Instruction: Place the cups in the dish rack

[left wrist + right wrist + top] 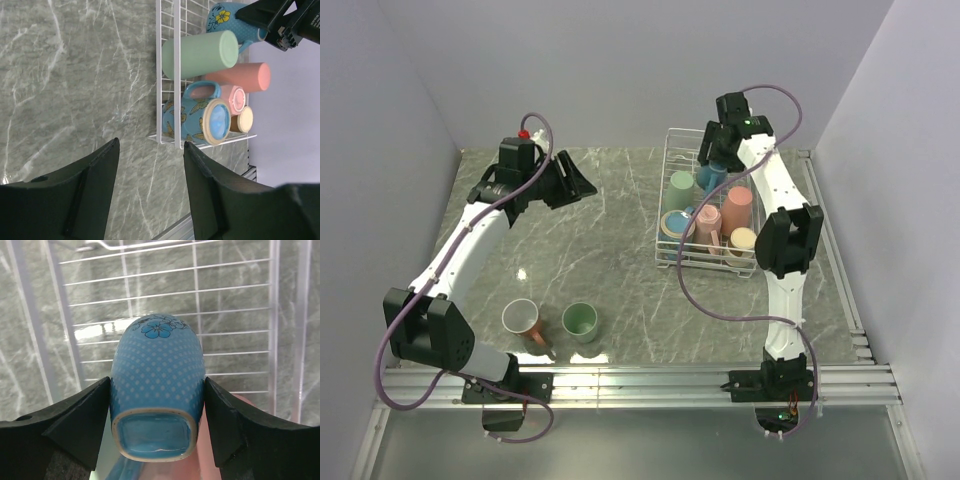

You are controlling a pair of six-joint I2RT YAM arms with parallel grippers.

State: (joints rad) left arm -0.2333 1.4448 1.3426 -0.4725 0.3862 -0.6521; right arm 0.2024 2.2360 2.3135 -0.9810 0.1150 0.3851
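While the right gripper (156, 407) clamps a blue dotted cup (157, 365) over the dish rack (665, 190) at its far end, the left gripper (150, 150) hangs with fingers apart above the table (610, 250) near its open far-left corner.

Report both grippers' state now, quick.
Left gripper: open, holding nothing.
Right gripper: shut on the blue dotted cup, over the dish rack.

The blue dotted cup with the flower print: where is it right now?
The blue dotted cup is clamped in the right tool, at the far end of the dish rack on the right of the top view, beside the green cup inside it.
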